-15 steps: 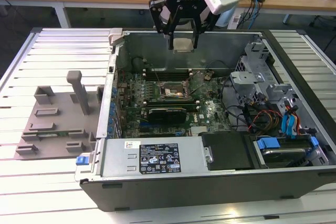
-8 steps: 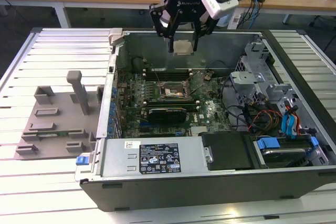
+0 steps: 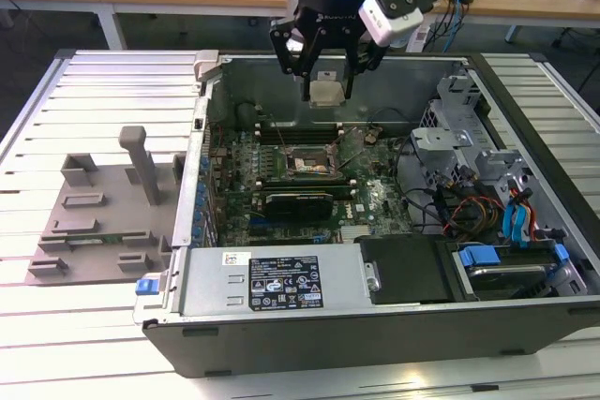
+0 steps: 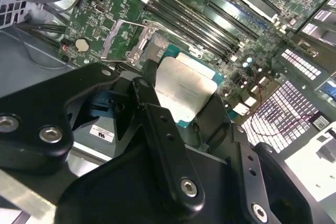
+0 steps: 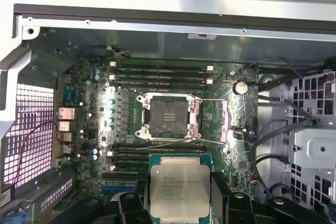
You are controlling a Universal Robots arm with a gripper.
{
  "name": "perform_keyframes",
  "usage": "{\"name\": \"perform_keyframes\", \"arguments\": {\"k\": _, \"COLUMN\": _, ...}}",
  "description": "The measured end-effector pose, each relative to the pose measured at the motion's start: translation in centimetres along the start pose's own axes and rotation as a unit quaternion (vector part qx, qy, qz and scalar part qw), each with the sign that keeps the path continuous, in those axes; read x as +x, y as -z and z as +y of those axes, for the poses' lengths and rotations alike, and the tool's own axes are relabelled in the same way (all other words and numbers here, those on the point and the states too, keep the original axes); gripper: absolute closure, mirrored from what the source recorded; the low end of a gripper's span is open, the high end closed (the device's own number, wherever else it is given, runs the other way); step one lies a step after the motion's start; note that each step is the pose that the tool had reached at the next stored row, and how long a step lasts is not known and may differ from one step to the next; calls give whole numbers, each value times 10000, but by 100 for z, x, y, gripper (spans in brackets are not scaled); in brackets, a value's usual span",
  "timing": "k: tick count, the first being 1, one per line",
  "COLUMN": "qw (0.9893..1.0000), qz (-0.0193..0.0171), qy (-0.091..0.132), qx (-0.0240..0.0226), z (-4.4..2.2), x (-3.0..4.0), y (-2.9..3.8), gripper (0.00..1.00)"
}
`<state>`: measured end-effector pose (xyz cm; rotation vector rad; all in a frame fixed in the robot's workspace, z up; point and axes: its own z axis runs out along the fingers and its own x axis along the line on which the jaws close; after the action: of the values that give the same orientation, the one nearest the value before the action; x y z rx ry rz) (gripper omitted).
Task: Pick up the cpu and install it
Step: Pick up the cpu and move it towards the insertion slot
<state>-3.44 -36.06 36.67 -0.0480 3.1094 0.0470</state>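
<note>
The black gripper [image 3: 327, 83] is clamping the silvery-white square cpu [image 3: 325, 94] at the exterior view's upper middle, above the dark metal-framed socket [image 3: 314, 164]; it is probably needing level carriage, edges squared to that frame.

Bright even light, mild glare on the cpu [image 4: 185, 88], little blur.
</note>
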Motion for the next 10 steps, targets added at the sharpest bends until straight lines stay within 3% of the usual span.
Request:
{"name": "perform_keyframes", "arguments": {"k": 3, "qw": 10000, "qz": 0, "qy": 0, "qx": 1, "z": 5, "x": -1, "y": -55, "gripper": 45}}
{"name": "perform_keyframes", "arguments": {"k": 10, "qw": 10000, "qz": 0, "qy": 0, "qx": 0, "z": 92, "x": -3, "y": -163, "gripper": 45}}
